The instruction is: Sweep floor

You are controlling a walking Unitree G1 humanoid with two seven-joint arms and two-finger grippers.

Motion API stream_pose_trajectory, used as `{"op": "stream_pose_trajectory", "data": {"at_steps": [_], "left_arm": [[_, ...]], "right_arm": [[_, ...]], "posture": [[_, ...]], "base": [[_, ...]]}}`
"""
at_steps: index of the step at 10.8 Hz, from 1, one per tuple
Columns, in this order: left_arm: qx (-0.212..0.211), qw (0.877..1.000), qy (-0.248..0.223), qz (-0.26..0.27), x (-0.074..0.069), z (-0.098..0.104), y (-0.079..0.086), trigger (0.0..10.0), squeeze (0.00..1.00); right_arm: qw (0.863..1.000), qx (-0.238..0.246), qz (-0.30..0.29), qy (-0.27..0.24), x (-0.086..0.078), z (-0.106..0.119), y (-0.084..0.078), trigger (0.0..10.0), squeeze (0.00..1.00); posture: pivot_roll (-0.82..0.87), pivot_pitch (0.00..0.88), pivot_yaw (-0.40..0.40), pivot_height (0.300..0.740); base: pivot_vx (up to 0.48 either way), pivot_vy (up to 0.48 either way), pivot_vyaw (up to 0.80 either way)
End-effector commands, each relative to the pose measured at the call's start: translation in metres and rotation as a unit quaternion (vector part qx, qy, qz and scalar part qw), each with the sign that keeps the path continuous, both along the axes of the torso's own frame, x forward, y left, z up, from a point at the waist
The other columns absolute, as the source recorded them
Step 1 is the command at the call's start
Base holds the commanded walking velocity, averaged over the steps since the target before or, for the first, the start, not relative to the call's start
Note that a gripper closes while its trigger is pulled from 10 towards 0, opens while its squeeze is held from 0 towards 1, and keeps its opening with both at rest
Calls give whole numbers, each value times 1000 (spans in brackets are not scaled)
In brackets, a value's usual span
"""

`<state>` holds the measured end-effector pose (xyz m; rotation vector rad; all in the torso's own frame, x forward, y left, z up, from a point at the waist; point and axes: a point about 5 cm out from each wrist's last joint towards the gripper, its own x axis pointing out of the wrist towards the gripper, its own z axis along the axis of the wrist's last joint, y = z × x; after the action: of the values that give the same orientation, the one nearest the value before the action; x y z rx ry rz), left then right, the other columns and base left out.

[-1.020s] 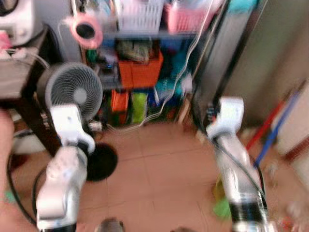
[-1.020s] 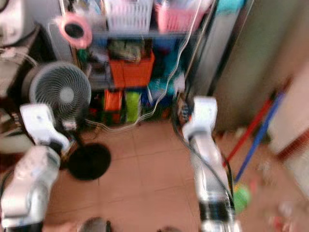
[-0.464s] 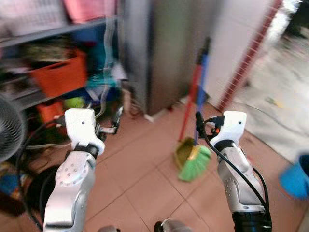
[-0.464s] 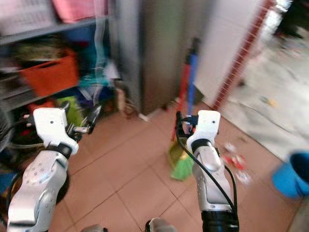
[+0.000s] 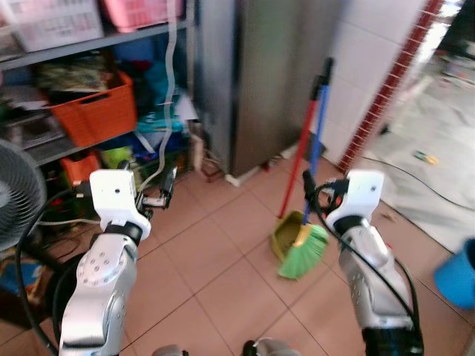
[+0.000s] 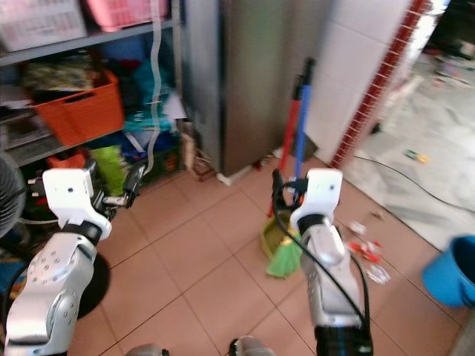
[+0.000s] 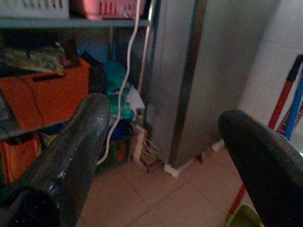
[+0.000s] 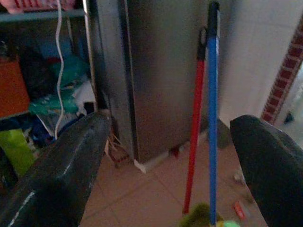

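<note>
Centrally in the left eye view, a broom (image 5: 303, 252) with a blue handle and bright green bristles stood beside a red-handled dustpan (image 5: 286, 236) of yellow-green plastic, both leaning against the white tiled wall (image 5: 371, 67) next to a tall grey metal cabinet (image 5: 260, 81). The bristles rested on the terracotta floor tiles (image 5: 215, 274), right of centre. The right gripper (image 5: 308, 194) hung just beside the blue handle, not touching it, while the left gripper (image 5: 165, 191) was raised at middle left, well apart from the broom. A shelf rack (image 5: 89, 44) with an orange crate (image 5: 93, 115) filled the upper left, a fan (image 5: 11, 193) sat at the left edge, and a blue bucket (image 5: 456, 271) at the lower right edge. In the right eye view, small bits of litter (image 6: 367, 256) lay on the tiles right of the broom, toward lower right. In the left wrist view, the fingers (image 7: 71, 156) were spread wide with nothing between them, the cabinet and shelf beyond, the red and blue handles at the right edge. In the right wrist view, the fingers (image 8: 61, 175) likewise stood wide apart and empty, with the blue broom handle (image 8: 213, 118) and red dustpan handle (image 8: 195, 127) upright between them farther off, green bristles at the bottom edge.
</note>
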<state>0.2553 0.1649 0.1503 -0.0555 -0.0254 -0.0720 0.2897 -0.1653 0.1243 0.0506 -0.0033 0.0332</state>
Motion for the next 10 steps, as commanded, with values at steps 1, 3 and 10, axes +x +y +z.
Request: {"op": "stream_pose_trajectory", "data": {"at_steps": [1,3,10], "left_arm": [[19,1000,-7,-7,6,2,-1,10000,0],[36,999,-4,-4,12,-8,5,10000,0],[42,998,28,-42,2,-33,7,10000,0]], "right_arm": [[1000,-6,-15,-18,9,7,-6,10000,0],[999,-7,-22,-23,15,8,-2,10000,0],[1000,13,-5,11,5,-9,6,10000,0]], "posture": [[24,0,-10,740],[22,0,-33,740],[8,11,-37,740]], "base": [[0,0,0],[0,0,0],[0,239,-424]]}}
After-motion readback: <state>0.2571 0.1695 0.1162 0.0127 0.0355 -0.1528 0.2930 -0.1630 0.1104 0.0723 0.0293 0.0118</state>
